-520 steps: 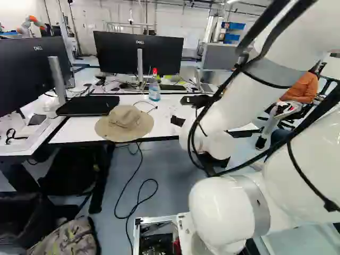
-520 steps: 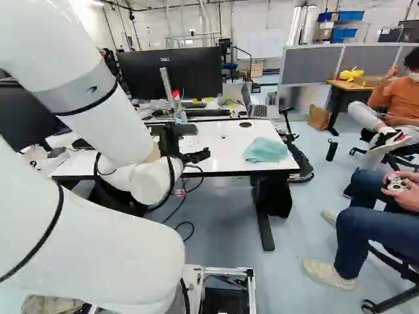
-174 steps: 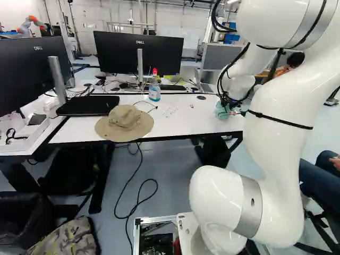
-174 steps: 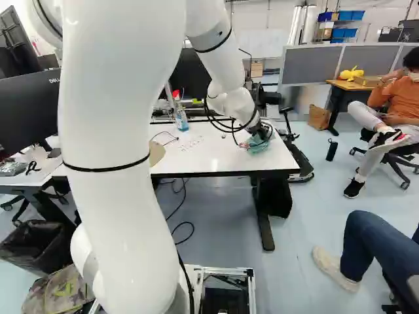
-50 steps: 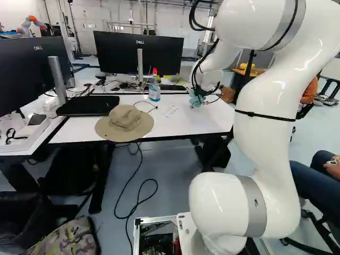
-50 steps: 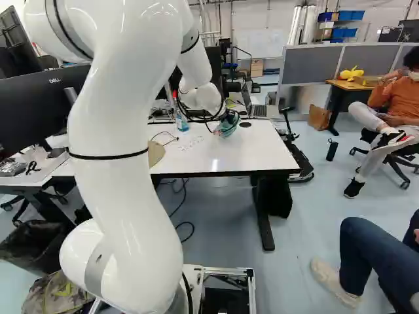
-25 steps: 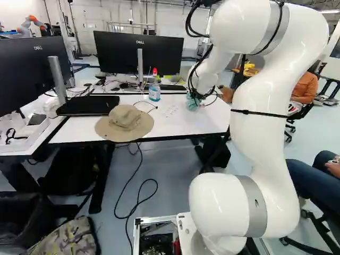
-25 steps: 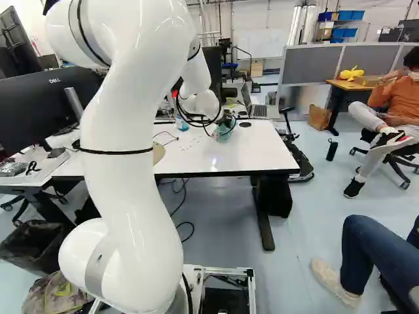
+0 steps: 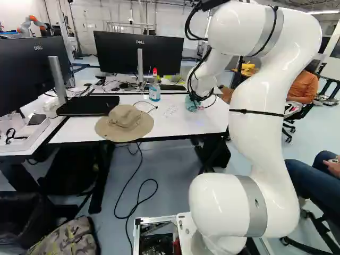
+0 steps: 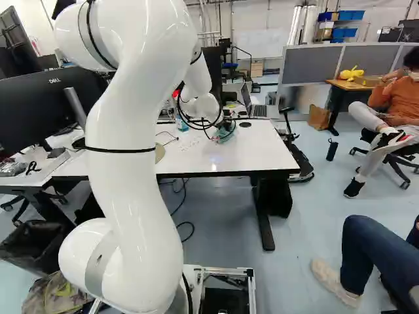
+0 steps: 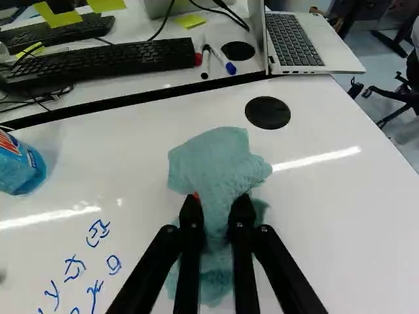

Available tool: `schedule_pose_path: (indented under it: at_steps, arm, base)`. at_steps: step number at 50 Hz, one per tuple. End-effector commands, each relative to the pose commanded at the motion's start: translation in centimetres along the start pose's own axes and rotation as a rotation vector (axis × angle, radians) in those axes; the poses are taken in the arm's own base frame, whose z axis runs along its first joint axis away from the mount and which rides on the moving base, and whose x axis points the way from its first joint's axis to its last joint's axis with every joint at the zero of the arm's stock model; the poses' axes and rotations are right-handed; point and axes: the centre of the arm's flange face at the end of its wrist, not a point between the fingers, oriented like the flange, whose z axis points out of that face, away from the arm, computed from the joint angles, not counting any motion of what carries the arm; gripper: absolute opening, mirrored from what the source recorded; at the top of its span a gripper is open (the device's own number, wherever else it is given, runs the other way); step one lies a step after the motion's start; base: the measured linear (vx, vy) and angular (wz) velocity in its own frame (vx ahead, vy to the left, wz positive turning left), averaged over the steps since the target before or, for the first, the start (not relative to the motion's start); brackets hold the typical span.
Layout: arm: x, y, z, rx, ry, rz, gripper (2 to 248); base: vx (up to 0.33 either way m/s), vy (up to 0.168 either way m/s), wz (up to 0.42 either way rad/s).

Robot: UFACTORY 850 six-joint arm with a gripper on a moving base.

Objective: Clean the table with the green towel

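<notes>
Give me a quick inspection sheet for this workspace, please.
Surface: white table, blue writing not yet wiped off.
Job's things: green towel, bunched up near the round black cap.
Clutter: hat by the front edge; bottle farther back.
Gripper: both fingers closed on the towel.
Cables: thin wire beside the hat; loose cable on the floor.
Surroundings: laptop and keyboard behind; bin at both base views' left.

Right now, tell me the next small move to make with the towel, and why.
I'd slide the towel across the table onto the blue writing, pressing lightly. The fingers grip the towel, which seems to rest on the table, and the writing lies off to its side, uncovered.
</notes>
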Motion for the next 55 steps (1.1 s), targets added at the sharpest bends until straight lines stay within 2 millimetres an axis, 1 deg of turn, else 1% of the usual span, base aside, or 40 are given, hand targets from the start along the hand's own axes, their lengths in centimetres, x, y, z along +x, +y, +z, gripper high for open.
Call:
schedule_pose_path:
  at_steps: [34,55]
  arm:
    - [-0.89,0.0,-0.04,0.0,-0.099,0.0,50]
    - [-0.98,0.0,-0.05,0.0,-0.109,0.0,50]
  base:
    - [0.0,0.0,0.0]
    - [0.0,0.0,0.0]
